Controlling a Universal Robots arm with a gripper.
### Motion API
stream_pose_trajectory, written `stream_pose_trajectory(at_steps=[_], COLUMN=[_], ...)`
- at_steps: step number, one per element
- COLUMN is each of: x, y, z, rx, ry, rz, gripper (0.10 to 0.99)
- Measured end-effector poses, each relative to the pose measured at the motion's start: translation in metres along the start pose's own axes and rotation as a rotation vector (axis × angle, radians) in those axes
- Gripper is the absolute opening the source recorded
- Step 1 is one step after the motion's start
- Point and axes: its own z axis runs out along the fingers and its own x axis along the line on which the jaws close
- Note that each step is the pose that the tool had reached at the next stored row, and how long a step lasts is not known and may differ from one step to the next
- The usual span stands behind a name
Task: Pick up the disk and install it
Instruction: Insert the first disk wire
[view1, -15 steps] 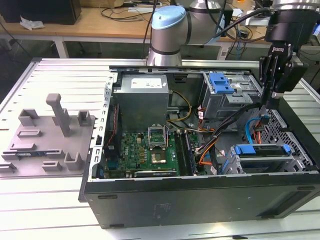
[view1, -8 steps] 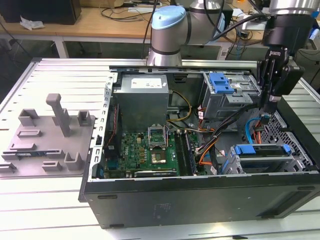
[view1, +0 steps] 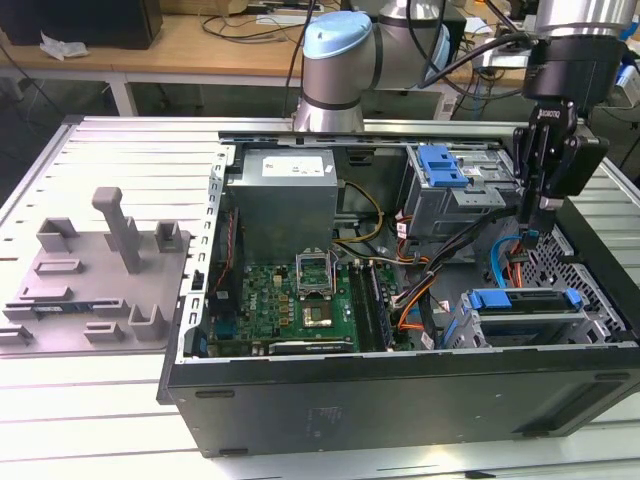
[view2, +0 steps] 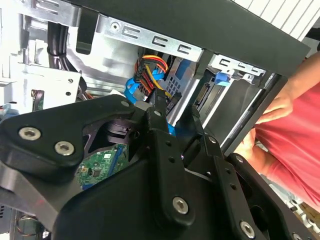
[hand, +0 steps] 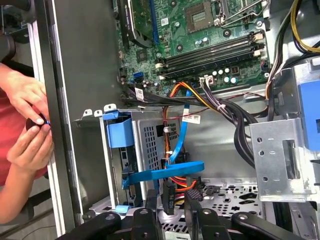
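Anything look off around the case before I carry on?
Yes: a person's hands are right beside the computer case wall, holding a small dark object, close to the gripper. Inside, nothing looks damaged or spilled.

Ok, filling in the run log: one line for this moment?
gripper: over orange-and-blue cables in open black computer case | silver disk in blue carrier: in drive bay

Case (view1: 400, 400): blk. Mainboard (view1: 290, 300): grn. Fixture (view1: 90, 290): gry. Disk (view1: 525, 318): silver, blue bracket. Data cable (hand: 180, 135): blue. Wires (hand: 200, 95): orange. Tabletop (view1: 100, 400): lt gry, ribbed w/ parallel grooves. Shirt (view2: 295, 150): red.
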Motion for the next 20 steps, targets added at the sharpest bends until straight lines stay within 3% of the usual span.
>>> stream_pose_trajectory(at_steps=[2,8,15,20], x=[-0.0003,-0.0020,-0.0073,-0.0118], y=[0.0002,0.0014,0.0022,0.0028], z=[0.0003,0.0039,0.0044,0.0060], rx=[0.000,0.002,0.008,0.010], ry=[0.0004,0.0138,0.0536,0.0696], rz=[0.000,0.000,0.002,0.002], gripper=[0.353,0.353,0.353,0.353])
